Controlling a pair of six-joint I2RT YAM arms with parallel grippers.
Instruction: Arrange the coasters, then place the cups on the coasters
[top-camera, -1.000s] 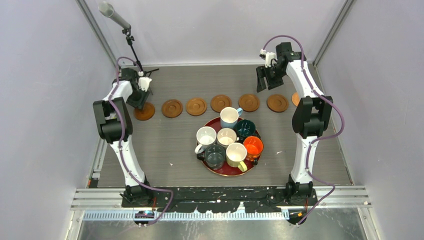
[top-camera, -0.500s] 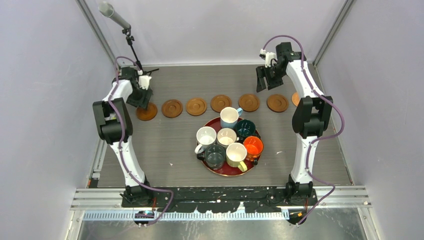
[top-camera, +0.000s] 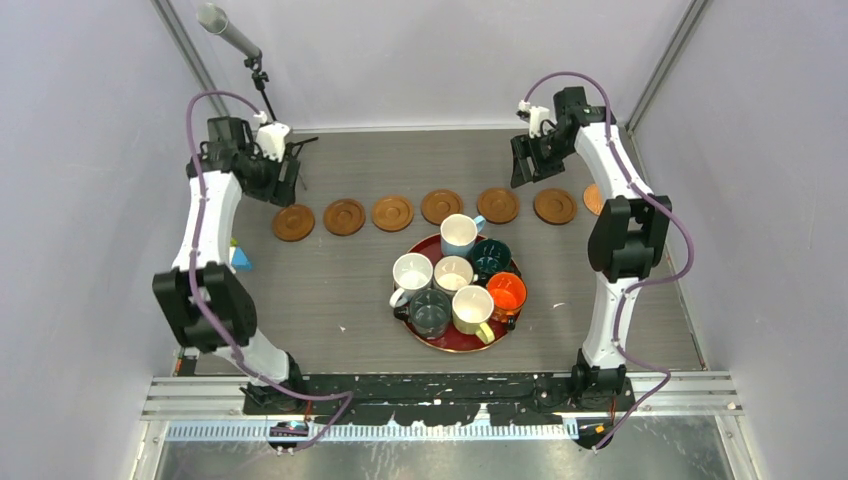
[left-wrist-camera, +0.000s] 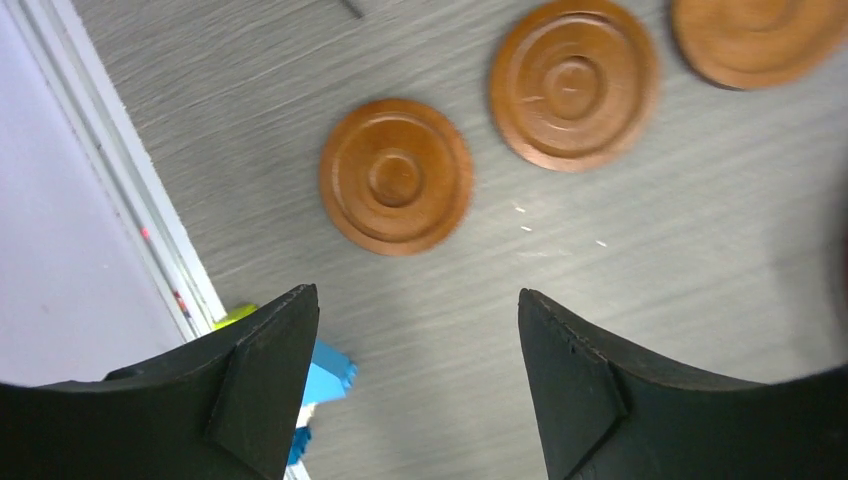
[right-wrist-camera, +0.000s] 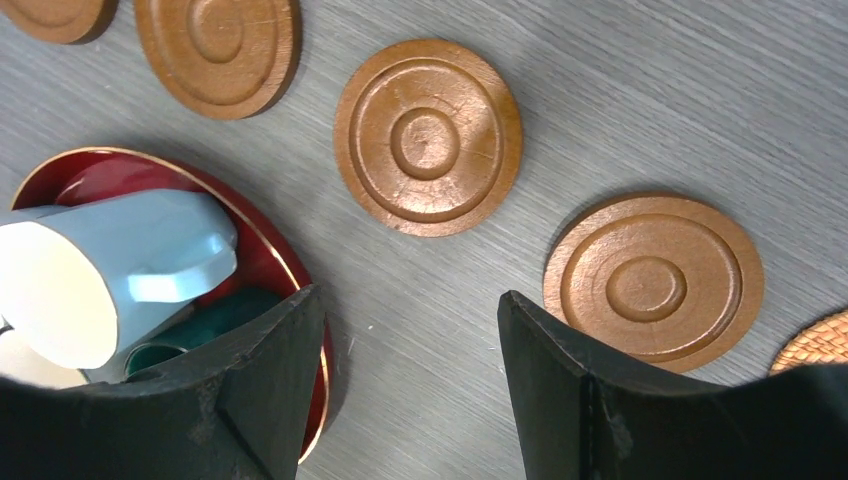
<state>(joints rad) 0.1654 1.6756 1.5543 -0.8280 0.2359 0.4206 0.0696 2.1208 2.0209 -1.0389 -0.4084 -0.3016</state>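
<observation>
Currently: coasters in row, cups on tray

Coasters (top-camera: 393, 212) lie in a row across the far worktop (top-camera: 330, 290). Seven cups (top-camera: 453, 272) stand clustered on the red tray (top-camera: 440, 343). Left fingers (left-wrist-camera: 265, 380) spread, empty, near the row's left end. Right fingers (right-wrist-camera: 560, 380) spread, empty.

- Far ahead of the left gripper (left-wrist-camera: 415, 300), a third coaster (left-wrist-camera: 760, 35) is cut by the picture's edge and blurred.
- A blue thing (left-wrist-camera: 328, 375) beside one finger (left-wrist-camera: 250, 400) is half hidden and cannot be identified.
- Beside the right gripper (right-wrist-camera: 410, 295), the dark teal cup (right-wrist-camera: 215, 315) is largely hidden behind a finger; a woven-looking coaster (right-wrist-camera: 815, 345) is cut off.
</observation>
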